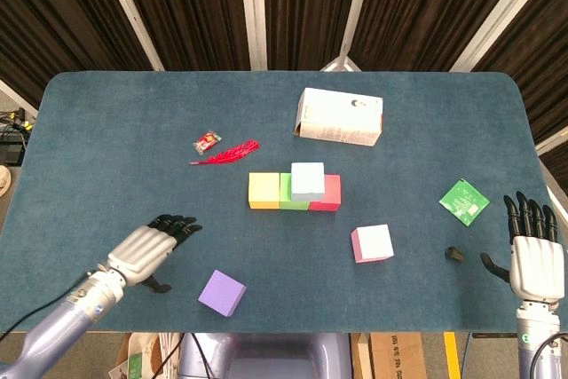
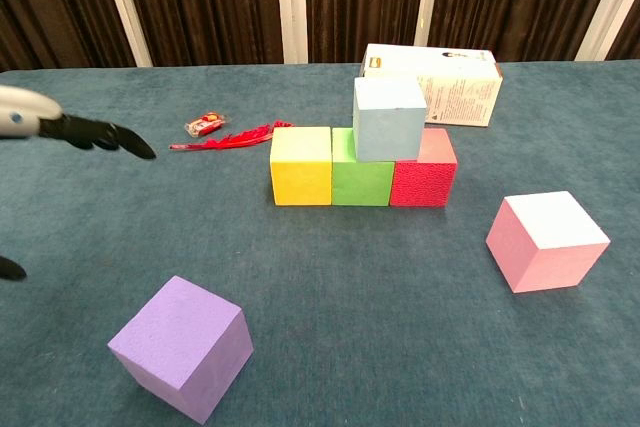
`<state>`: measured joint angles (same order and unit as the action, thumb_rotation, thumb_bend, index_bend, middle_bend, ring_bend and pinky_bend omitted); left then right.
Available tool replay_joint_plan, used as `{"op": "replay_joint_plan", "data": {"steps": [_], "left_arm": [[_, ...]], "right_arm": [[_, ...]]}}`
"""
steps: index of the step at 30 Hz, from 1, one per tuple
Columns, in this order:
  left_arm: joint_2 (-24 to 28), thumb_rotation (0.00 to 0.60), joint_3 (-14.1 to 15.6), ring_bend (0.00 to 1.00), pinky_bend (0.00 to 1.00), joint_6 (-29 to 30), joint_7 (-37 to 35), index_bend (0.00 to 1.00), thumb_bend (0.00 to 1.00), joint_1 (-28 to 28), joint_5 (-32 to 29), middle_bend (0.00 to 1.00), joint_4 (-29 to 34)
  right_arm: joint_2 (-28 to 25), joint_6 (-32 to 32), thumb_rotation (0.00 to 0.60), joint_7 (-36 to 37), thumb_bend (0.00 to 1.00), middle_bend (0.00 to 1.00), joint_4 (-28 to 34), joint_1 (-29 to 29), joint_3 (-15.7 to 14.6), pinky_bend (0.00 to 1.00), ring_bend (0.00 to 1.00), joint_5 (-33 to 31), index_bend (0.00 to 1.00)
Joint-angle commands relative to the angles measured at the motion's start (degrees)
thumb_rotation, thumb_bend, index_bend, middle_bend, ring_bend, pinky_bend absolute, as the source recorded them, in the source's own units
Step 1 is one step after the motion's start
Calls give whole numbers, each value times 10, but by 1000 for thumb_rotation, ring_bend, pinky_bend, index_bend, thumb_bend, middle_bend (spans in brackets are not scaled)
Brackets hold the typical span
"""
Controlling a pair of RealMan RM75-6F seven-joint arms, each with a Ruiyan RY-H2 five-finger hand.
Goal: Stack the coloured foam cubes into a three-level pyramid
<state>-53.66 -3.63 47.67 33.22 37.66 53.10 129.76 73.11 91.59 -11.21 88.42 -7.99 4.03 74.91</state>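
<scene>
I've got my left hand [image 1: 151, 250] low over the surface [image 1: 106, 148], palm down, dark fingers [image 1: 176, 224] stretched flat and slightly apart, holding nothing; in the chest view its fingers and part of the white hand reach in from the left edge. Just beside it sits the purple cube [image 1: 222, 293], matte foam with soft edges, resting alone near the front edge. My right hand [image 1: 535, 259] is at the far right edge, fingers spread upright, also empty. The base row is yellow cube [image 1: 264, 191], green cube [image 1: 286, 192] and red cube [image 1: 327, 193], touching side to side, the red one with a pebbled face. The pale blue cube [image 1: 308, 179] sits on top, straddling green and red. The pink cube [image 1: 373, 243] stands apart to the right. Behind the row lies a white carton [image 1: 341, 116] with fine print I cannot read. A red feather [image 1: 227, 153], a small red wrapper [image 1: 207, 140], a green square card [image 1: 464, 201] and a small dark knob [image 1: 454, 255] lie on the felt-like blue cloth.
</scene>
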Motion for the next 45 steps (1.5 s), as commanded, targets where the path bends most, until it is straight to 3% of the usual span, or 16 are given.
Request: {"op": "replay_joint_plan", "data": {"steps": [1,7,16,27,45], "left_arm": [[-40,600,19,0,0,15,40,33,197,30,-36,0,3],[-106,600,31,0,0,38,67,53,197,57,-65,13,-11],[-148,600,50,0,0,38,69,53,197,76,-53,13,-32],[-163,600,83,0,0,50,43,142,201,57,34,73,-54],[-192,600,143,0,0,129,-7,170,204,-28,224,103,-125]], "right_arm": [[0,-7,600,-1,167,0,2,2,5,0,0,-6,0],[4,-15,600,5,167,0,1,5,18,0,0,-15,0],[7,-28,600,-7,167,0,6,10,33,0,0,-38,0],[3,-46,600,-21,167,0,30,15,46,0,0,-64,0],[-8,-68,600,-5,166,0,51,21,59,0,0,-84,0]]}}
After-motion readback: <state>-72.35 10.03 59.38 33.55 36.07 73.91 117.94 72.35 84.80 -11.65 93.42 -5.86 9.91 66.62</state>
